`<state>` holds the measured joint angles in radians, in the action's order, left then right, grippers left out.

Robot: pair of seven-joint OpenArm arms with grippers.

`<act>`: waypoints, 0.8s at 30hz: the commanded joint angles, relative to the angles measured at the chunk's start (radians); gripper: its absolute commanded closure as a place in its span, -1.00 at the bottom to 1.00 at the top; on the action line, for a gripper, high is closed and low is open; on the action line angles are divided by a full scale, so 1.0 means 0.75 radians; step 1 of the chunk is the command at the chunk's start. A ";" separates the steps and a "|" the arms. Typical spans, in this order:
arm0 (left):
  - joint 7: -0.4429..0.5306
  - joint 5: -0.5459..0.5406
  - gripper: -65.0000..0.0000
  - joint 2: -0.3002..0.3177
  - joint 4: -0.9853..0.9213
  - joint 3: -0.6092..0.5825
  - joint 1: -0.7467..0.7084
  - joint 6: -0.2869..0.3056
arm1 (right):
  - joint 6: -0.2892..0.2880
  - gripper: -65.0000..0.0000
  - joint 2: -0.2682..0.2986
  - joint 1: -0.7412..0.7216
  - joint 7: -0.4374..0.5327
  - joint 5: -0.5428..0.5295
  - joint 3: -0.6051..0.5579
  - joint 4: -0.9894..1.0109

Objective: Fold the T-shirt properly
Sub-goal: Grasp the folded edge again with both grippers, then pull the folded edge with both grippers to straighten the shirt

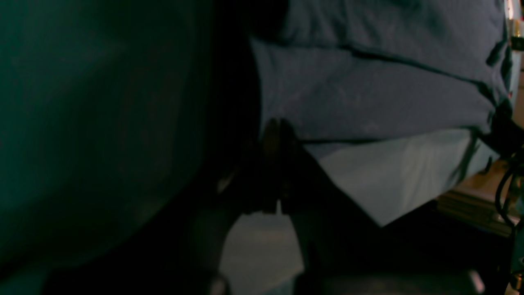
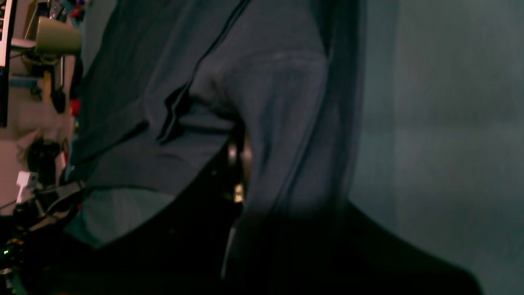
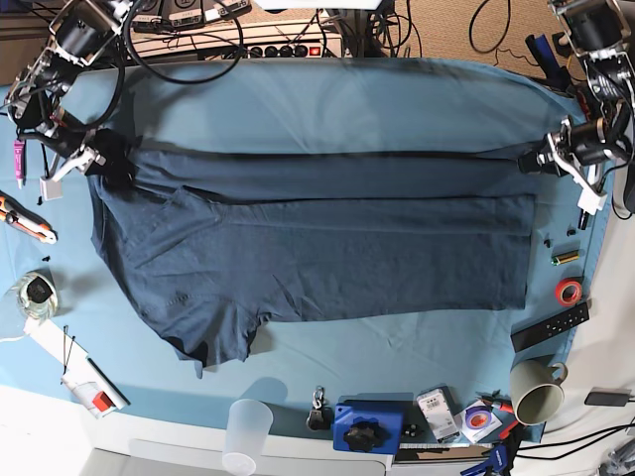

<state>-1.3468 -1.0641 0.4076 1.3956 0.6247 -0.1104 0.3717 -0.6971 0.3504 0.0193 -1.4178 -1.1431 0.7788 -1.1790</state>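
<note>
Surface: teal-blue table cloth (image 3: 357, 99) spread across the whole work table, with cables and a power strip along the far edge.
T-shirt: large dark navy-blue short-sleeved cotton T-shirt (image 3: 317, 258) lies lengthwise across the middle of the cloth, its far long edge doubled into a narrow band, one sleeve sticking out toward the near edge.
My left gripper (image 3: 531, 162): at the far corner of the shirt on the base view's right; my fingers are pinched together on the navy fabric.
My right gripper (image 3: 99, 154): at the opposite far corner, on the base view's left; fingers likewise pressed closed with shirt cloth between them.
Left wrist view only: my dark fingertips (image 1: 278, 135) meet at the shirt's edge, layered navy folds run above them, pale cloth shows below the hem; the picture is dim and blurred.
Right wrist view only: navy fabric drapes over and around my closed fingers (image 2: 239, 153), hiding most of them; a green mug sits in the blurred background.
Base view only: the full outline of the shirt and both arms at once.
Containers: translucent plastic cup (image 3: 248, 426) at the near edge, contents unclear; beige-green ceramic mug (image 3: 536, 392) at the near corner, lying tilted, its mouth showing nothing inside.
Near-edge clutter: blue box with a black knob (image 3: 369, 426), red tape roll (image 3: 568, 291).
</note>
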 commanded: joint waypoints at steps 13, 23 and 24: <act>-0.010 -0.008 1.00 0.033 0.266 0.010 -0.201 0.030 | -0.001 1.00 0.039 0.274 0.029 -0.096 0.029 -0.322; -0.020 -0.008 1.00 0.033 0.348 0.010 -0.350 0.030 | -0.001 1.00 0.038 0.412 0.029 -0.096 0.029 -0.384; -0.023 -0.009 1.00 0.033 0.348 0.010 -0.362 0.030 | -0.001 1.00 0.039 0.423 0.029 -0.097 0.029 -0.384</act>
<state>-1.3437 -1.0672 0.4187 1.6505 0.6247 -0.3698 0.4023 -0.6971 0.3511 0.3374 -1.4143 -1.2030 0.7910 -1.4517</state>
